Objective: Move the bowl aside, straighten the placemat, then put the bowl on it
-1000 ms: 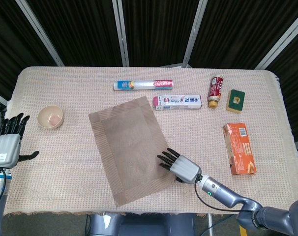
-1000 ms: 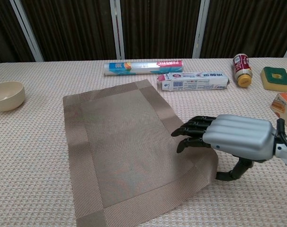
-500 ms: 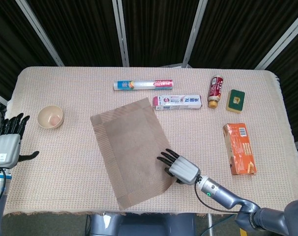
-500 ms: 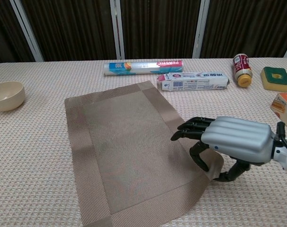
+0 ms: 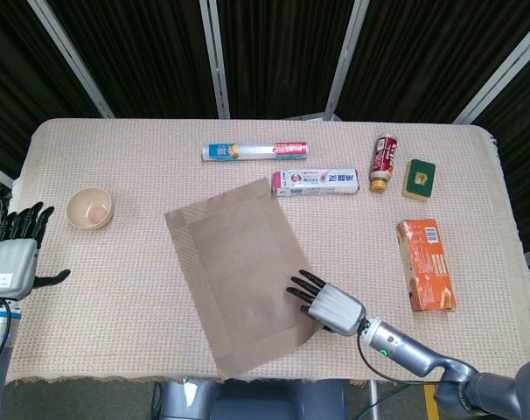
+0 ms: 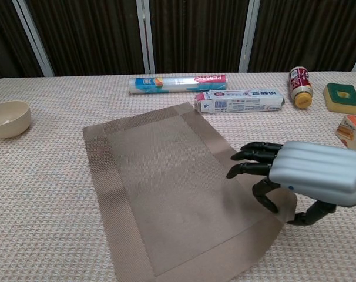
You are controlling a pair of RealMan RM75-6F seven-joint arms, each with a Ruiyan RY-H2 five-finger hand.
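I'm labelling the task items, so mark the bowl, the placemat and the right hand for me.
bowl (image 5: 90, 208): head view, on its inside bottom.
placemat (image 5: 234, 262): head view, on its bare centre panel.
right hand (image 6: 310, 174): chest view, on the silver back of the hand.

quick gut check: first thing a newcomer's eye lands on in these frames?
Probably the brown placemat lying skewed mid-table, with the right hand gripping its near right corner. Next, the bowl sitting alone at the far left, off the mat, and the left hand idling open by the table's left edge.
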